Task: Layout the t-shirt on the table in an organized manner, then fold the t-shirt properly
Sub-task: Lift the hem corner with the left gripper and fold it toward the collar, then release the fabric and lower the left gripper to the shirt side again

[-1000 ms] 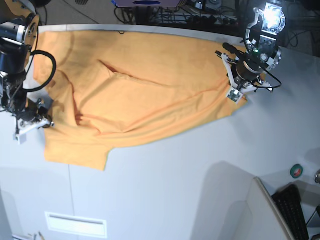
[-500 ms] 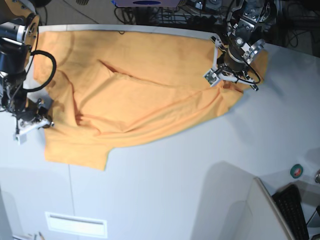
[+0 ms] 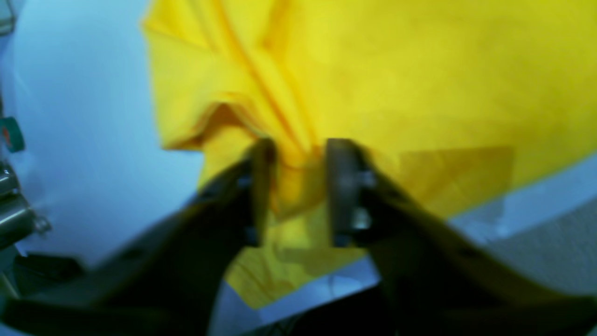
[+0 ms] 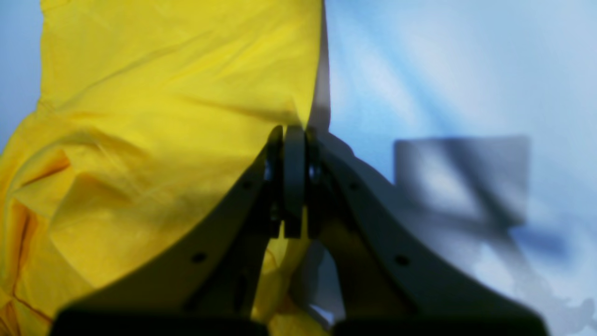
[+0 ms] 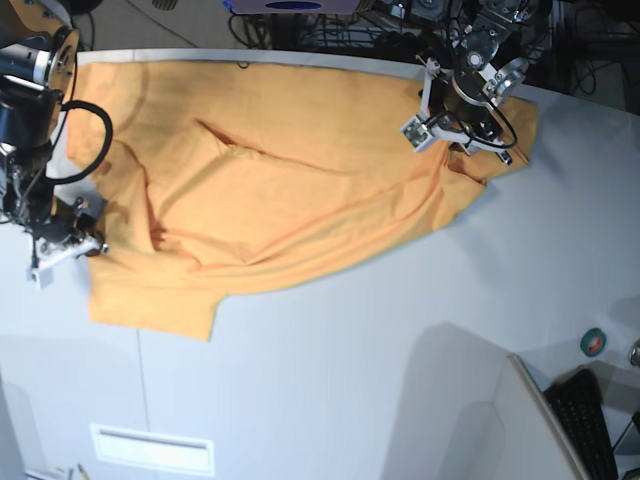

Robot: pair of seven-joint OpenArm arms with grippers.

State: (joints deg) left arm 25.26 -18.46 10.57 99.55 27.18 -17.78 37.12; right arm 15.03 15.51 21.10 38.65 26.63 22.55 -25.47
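The orange-yellow t-shirt lies spread and wrinkled across the far half of the white table, with a long fold running through its middle. My left gripper is over the shirt's far right corner. In the left wrist view its jaws stand apart, with a bunched fold of t-shirt between them. My right gripper is at the shirt's left edge. In the right wrist view it is shut on the edge of the t-shirt. No print shows.
A green tape roll and a black keyboard lie at the right front, behind a grey divider panel. Cables and equipment crowd the strip beyond the table's far edge. A white label sits near the front left.
My left arm has carried the shirt's right corner toward the table's far edge, and its jaws have come apart. The right arm has not moved.
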